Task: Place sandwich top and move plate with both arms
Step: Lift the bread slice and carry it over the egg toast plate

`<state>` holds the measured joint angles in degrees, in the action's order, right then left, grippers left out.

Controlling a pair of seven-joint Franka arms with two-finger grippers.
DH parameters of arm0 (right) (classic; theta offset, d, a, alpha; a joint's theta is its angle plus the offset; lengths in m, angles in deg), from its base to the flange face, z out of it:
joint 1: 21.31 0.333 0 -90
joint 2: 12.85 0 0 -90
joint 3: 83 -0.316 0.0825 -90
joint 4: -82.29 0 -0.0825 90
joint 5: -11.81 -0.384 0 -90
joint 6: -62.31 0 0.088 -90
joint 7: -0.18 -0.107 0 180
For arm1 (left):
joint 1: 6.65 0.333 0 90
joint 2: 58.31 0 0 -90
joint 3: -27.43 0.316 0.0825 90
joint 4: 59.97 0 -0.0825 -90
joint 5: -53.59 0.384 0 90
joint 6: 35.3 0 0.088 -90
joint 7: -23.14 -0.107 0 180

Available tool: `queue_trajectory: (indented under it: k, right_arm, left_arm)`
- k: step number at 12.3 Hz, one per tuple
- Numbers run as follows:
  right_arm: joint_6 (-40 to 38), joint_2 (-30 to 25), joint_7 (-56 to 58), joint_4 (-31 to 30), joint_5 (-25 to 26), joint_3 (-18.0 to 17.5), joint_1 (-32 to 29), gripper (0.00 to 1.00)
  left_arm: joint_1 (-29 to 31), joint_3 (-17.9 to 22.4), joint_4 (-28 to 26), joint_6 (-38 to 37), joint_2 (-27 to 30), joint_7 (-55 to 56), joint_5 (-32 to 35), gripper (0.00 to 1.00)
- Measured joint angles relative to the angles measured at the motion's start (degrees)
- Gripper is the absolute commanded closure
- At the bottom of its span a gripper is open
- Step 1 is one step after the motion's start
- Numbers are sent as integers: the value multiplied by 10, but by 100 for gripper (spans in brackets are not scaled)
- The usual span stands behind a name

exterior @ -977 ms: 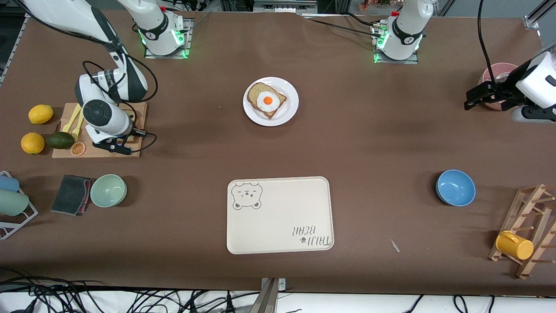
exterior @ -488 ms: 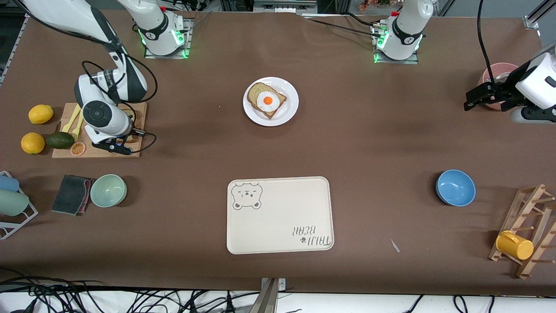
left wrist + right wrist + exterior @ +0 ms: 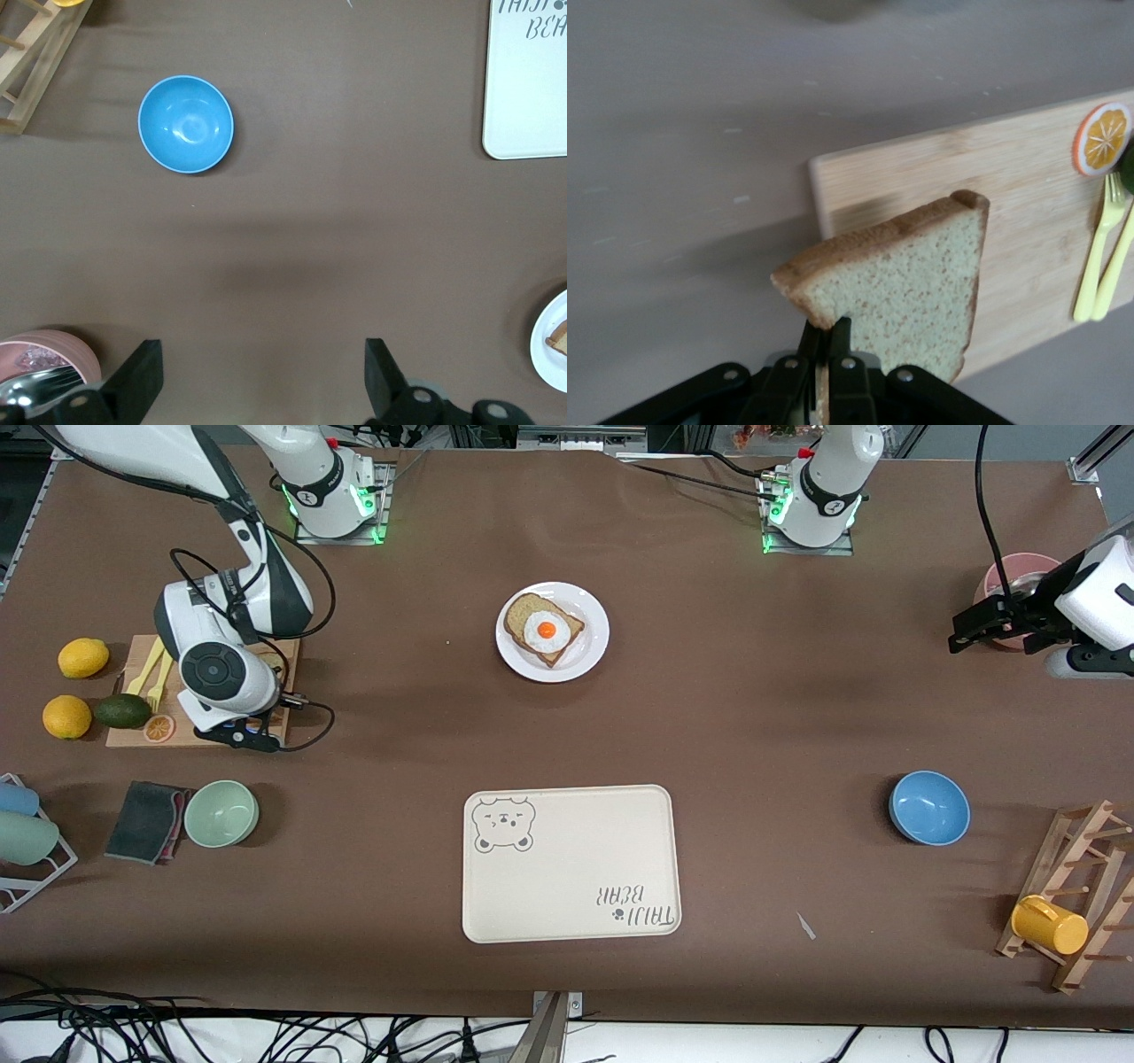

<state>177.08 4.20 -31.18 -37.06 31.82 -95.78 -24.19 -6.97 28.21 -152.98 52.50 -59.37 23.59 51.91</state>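
My right gripper [image 3: 827,332] is shut on one corner of the sandwich top [image 3: 908,292], a tan speckled slice with a brown crust, held tilted just above the wooden cutting board [image 3: 1028,195]. In the front view that gripper [image 3: 241,733] is over the board's edge and the wrist hides the slice. The white plate [image 3: 594,615] sits mid-table near the bases, bearing a bread slice with a fried egg [image 3: 543,629]. My left gripper [image 3: 970,631] is open and empty, waiting in the air at the left arm's end; its wrist view [image 3: 261,354] shows bare table under it.
A cream bear tray [image 3: 571,862] lies nearer the front camera than the plate. A blue bowl [image 3: 928,807], a pink bowl [image 3: 1019,567] and a mug rack [image 3: 1076,895] are at the left arm's end. Two lemons [image 3: 83,657], an avocado [image 3: 124,710], a green bowl [image 3: 221,812] and a dark cloth [image 3: 146,820] surround the board.
My right gripper has risen a little and shifted slightly toward the front camera with the slice, which has left the board. The left arm has barely moved.
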Motion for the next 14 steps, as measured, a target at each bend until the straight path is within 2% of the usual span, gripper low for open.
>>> queue_trajectory:
  k: [3, 7, 8, 12, 14]
  right_arm:
    - [-88, -4, -21, 79, -76, -73, 2, 100]
    - [-99, -3, -180, 131, -93, -197, 10, 100]
    - [-104, -3, -217, 146, -107, -217, 25, 100]
    - [-112, 4, -339, 168, -140, -228, 107, 100]
    - [-111, 32, -407, 192, -158, -228, 145, 100]
  left_arm:
    - [26, 3, 0, 0, -5, -33, -50, 0]
    - [88, 6, -1, -5, -20, -105, -124, 0]
    - [98, 6, -2, -12, -28, -119, -142, 0]
    - [127, 6, -9, -35, -78, -168, -215, 0]
    - [127, 5, -18, -37, -98, -179, -222, 0]
